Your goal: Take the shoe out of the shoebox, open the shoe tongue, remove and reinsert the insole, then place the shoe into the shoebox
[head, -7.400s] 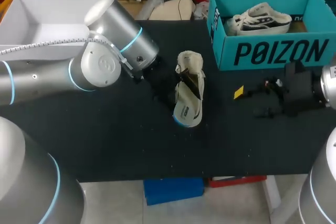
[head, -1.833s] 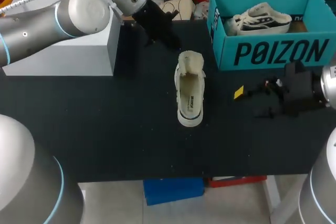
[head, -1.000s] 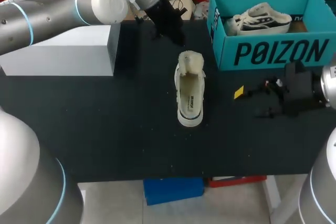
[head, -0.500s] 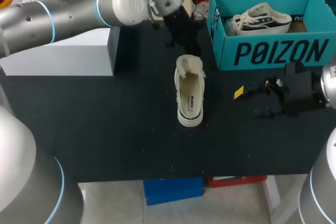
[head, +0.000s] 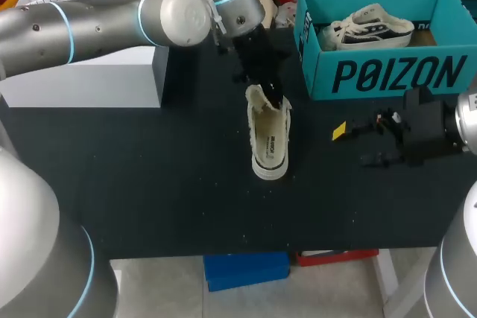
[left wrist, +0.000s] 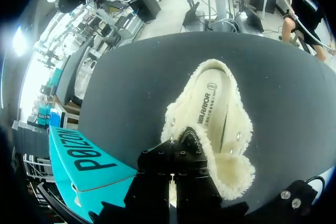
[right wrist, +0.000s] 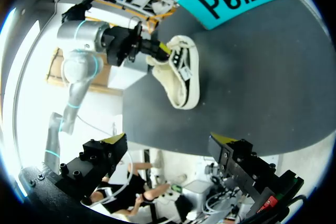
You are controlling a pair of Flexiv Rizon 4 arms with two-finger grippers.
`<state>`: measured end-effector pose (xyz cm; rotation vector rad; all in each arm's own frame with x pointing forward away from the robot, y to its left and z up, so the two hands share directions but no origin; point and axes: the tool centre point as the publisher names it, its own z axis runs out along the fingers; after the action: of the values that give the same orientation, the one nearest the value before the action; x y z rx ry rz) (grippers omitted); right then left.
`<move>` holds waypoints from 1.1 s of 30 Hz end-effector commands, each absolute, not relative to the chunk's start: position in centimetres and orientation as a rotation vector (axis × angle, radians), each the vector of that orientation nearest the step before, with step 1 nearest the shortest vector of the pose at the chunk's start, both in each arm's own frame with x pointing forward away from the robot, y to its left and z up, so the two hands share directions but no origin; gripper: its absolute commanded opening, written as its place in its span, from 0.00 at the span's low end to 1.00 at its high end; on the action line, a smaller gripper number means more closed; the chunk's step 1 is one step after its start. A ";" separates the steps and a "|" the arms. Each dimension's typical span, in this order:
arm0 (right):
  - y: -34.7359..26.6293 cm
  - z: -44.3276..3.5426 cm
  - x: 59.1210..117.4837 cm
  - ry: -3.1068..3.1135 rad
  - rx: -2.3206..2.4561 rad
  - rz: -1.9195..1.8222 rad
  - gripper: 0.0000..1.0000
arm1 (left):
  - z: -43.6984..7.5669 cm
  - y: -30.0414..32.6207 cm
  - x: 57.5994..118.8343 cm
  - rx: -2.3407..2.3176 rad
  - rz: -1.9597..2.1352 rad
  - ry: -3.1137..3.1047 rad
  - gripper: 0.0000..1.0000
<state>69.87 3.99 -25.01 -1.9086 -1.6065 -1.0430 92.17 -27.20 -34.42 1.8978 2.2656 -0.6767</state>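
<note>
**Inspector:** Position of the task item?

**Recorder:** The shoe [head: 269, 138] lies sole-down on the table [head: 149, 184], out of the shoebox [head: 387, 72] and near its front wall. The insole shows flat inside it, seated along its length.

**Inspector:** Left arm?

**Recorder:** The left gripper [head: 270, 93] stands at the fleece-lined far end of the shoe. In the left wrist view its fingers sit drawn close together astride the fleece rim [left wrist: 173, 129]. I read that as a pinch on the shoe itself.

**Inspector:** Right arm?

**Recorder:** The right gripper [right wrist: 168, 145] is held well up over the table in front of the shoebox, well apart from the shoe. Its fingers are spread wide and hold nothing.

**Inspector:** Step in hand?

**Recorder:** With the insole back in place, I judge it to be a brief hold on the fleece end, ahead of the last step, returning the shoe to the shoebox.

**Inspector:** Requirements for the next move?

**Recorder:** Let go of the fleece end and leave the shoe on the table. A second shoe [head: 369, 27] already lies in the box, so the later set-down must go beside it. Held by one soft end, the shoe is likely to hang and swing, and the fleece could slip, so I advise against lifting it this way
</note>
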 end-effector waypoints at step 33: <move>4.1 -25.0 69.9 -1.607 -1.911 -1.041 1.00 | -32.5 -24.1 93.5 1.777 -0.233 2.160 0.00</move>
<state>69.87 3.99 -25.01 -1.9087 -1.6065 -1.0429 93.49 -23.81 -31.62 1.7666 2.1677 -0.2298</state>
